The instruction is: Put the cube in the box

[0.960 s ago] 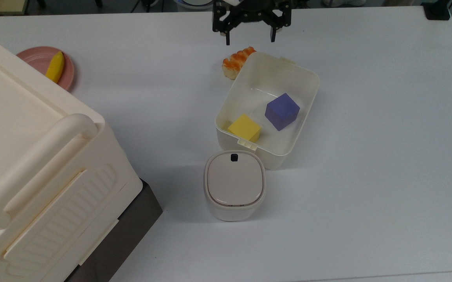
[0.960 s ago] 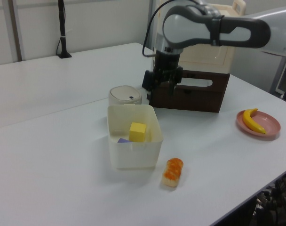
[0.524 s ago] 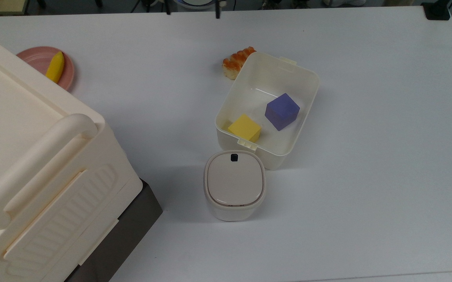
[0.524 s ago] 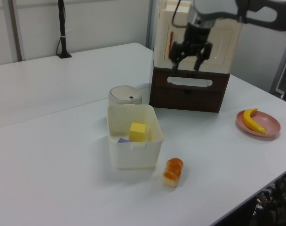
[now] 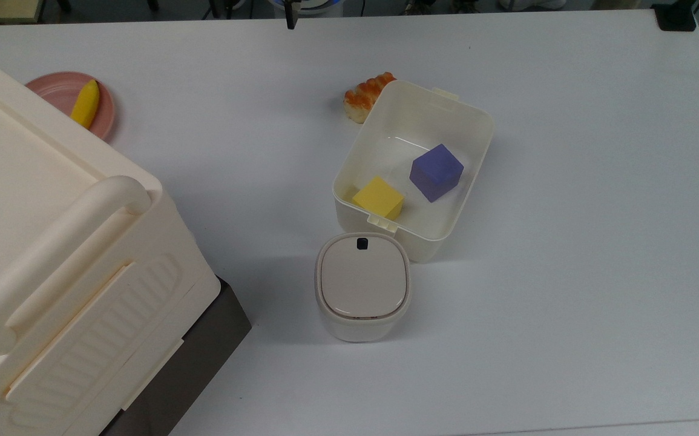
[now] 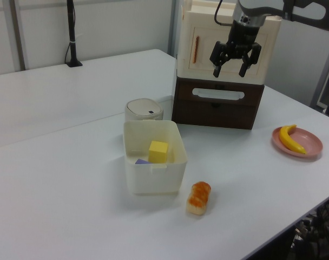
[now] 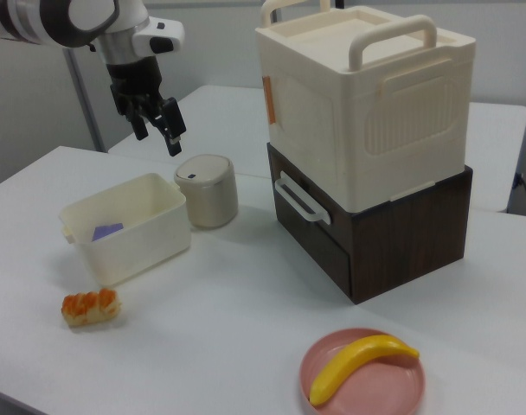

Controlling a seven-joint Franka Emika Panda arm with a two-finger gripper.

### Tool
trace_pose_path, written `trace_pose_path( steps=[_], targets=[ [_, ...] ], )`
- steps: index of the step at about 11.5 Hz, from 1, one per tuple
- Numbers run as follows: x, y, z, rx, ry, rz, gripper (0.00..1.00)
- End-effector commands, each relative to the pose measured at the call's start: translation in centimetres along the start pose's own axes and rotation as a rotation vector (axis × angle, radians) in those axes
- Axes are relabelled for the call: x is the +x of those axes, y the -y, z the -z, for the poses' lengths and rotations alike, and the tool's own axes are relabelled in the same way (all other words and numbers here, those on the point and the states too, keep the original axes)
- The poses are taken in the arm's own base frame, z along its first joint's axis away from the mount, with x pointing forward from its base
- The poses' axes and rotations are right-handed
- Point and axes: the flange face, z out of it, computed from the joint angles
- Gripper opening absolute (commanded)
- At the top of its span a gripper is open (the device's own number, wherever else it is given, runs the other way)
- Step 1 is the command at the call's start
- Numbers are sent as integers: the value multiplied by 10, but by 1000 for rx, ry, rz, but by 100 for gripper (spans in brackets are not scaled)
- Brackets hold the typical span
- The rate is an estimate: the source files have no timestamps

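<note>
Already cube (image 5: pixel 378 197) inside box (image 5: pixel 473 118); gripper (image 6: pixel 233 62) spread.

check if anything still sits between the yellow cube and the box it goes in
Nothing does: the yellow cube already sits inside the white box, beside a purple cube. The gripper hangs open and empty, well above the table.

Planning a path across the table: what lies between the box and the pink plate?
In the top view, only the orange-topped food by the box's corner and bare table between the box and the pink plate.

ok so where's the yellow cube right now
The yellow cube sits inside the box, in the corner nearest the lidded bin in the top view, beside the purple cube.
</note>
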Motion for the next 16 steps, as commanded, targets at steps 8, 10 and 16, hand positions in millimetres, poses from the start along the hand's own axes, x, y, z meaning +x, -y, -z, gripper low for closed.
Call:
trace_pose_path(
  steps=[8, 10, 16],
  targets=[
    [-2, 4, 3, 16, 16, 101, 100],
    [-3, 4, 3, 9, 16, 114, 100],
    [-4, 6, 2, 3, 22, 177, 100]
  ],
)
